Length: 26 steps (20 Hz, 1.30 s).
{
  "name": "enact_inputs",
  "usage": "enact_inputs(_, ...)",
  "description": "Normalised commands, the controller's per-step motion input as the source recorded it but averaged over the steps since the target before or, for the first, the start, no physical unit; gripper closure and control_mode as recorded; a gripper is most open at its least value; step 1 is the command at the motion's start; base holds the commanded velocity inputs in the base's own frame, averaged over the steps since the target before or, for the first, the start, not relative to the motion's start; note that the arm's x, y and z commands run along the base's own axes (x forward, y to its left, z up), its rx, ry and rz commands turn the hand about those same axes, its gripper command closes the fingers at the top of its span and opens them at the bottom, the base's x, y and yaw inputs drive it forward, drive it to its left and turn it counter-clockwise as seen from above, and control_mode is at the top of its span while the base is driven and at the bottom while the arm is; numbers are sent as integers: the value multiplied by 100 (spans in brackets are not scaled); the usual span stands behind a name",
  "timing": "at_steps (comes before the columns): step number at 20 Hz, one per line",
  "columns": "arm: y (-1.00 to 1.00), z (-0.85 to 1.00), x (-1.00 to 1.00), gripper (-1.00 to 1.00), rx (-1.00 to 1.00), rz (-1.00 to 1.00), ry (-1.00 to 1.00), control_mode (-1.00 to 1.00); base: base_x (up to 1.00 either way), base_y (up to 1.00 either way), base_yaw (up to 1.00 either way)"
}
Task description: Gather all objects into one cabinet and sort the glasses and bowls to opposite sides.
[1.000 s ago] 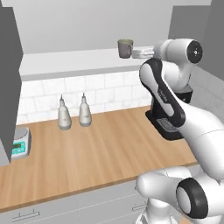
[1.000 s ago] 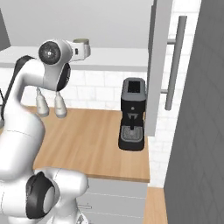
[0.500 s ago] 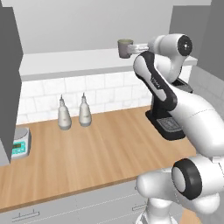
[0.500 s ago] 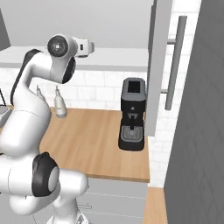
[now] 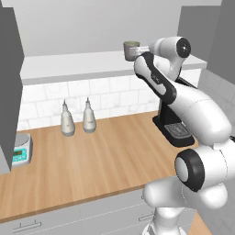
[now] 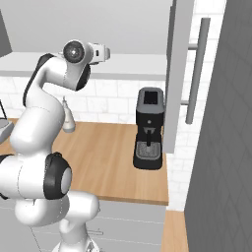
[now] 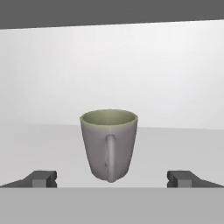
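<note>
Grey cup (image 7: 109, 144) upright near the shelf (image 5: 69, 64) edge — hand (image 7: 112, 178) spread wide (holding nothing), flanking it

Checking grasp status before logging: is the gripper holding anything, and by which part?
Nothing is held. The gripper is open, its fingertips wide apart on either side of the grey handled cup on the white shelf.

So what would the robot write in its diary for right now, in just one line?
phase: reaching for grey cup | cup: upright on cabinet shelf, handle toward gripper | gripper: open, fingers either side, not touching

Two base views flank the arm facing the counter (image 5: 101, 151); hand view looks close into the cabinet (image 7: 175, 78).
</note>
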Motion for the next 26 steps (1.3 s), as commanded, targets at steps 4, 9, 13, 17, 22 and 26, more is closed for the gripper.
enact_inputs(4,0,-3,20,-100,0,0,0,-100,0,0,0)
enact_inputs(9,0,-16,14,-100,0,0,0,-100,0,0,0)
enact_inputs(13,0,-16,8,-100,0,0,0,-100,0,0,0)
enact_inputs(17,1,-1,8,-100,0,0,0,-100,0,0,0)
enact_inputs(22,0,0,8,-100,0,0,0,-100,0,0,0)
enact_inputs(26,5,0,6,-100,0,0,0,-100,0,0,0)
